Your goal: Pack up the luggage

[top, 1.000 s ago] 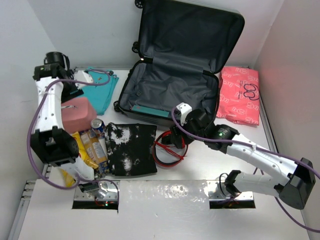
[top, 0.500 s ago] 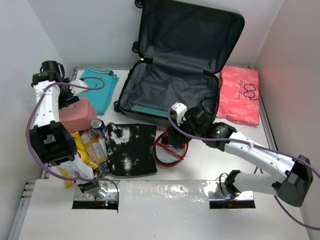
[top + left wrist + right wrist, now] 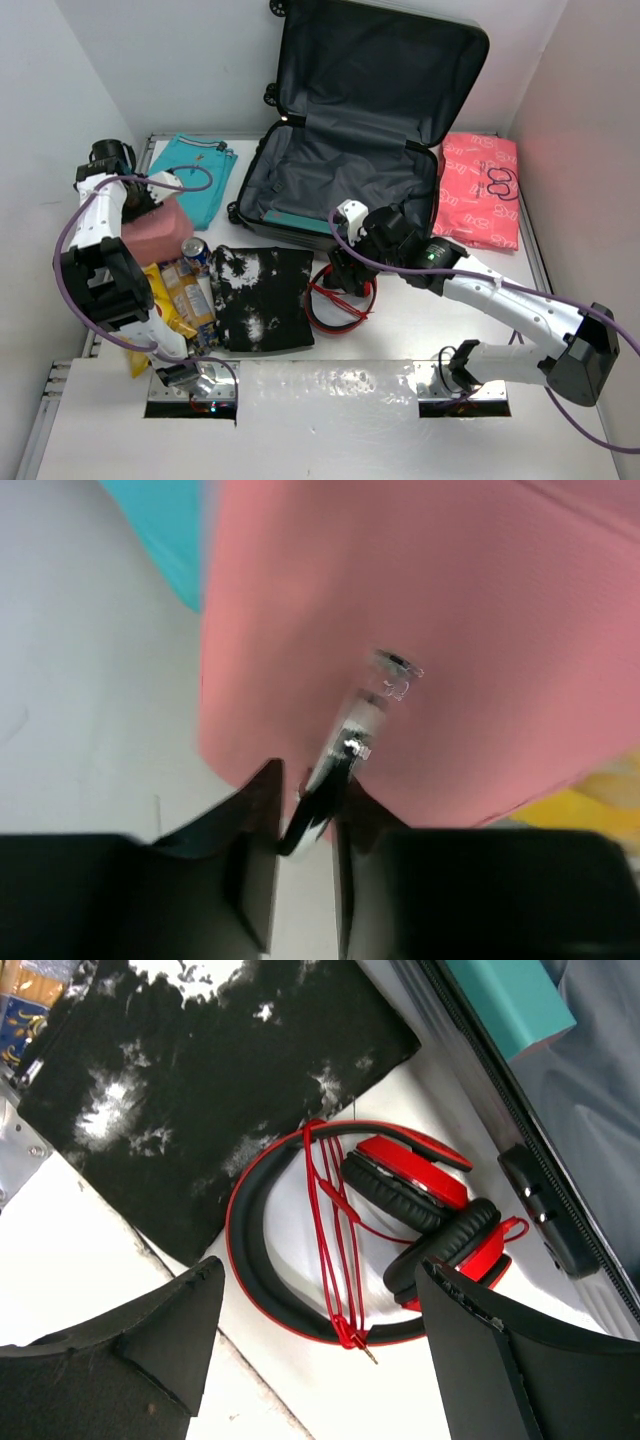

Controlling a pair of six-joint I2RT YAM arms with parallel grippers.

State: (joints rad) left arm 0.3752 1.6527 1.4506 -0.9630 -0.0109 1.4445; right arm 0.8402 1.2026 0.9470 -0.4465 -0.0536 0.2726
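Note:
The luggage (image 3: 340, 180) lies open at the back, with its dark grey lining showing and its lid (image 3: 380, 70) leaning on the wall. A flat teal item (image 3: 300, 220) lies inside it. My left gripper (image 3: 140, 195) is at the far side of the pink pouch (image 3: 158, 228). In the left wrist view its jaws (image 3: 305, 780) are pinched on the pouch's zipper pull (image 3: 340, 760). My right gripper (image 3: 345, 270) hangs open and empty just above the red and black headphones (image 3: 340, 295), which lie on the table between its fingers (image 3: 318, 1268) in the right wrist view.
A black and white tie-dye shirt (image 3: 262, 295) lies left of the headphones. A drink can (image 3: 194, 250) and snack packets (image 3: 180, 300) lie beside the pouch. A teal garment (image 3: 200, 170) lies at the back left and a pink printed bag (image 3: 480, 190) at the right.
My left gripper has swung down from the back left corner onto the pink pouch. My right gripper has shifted a little left over the headphones.

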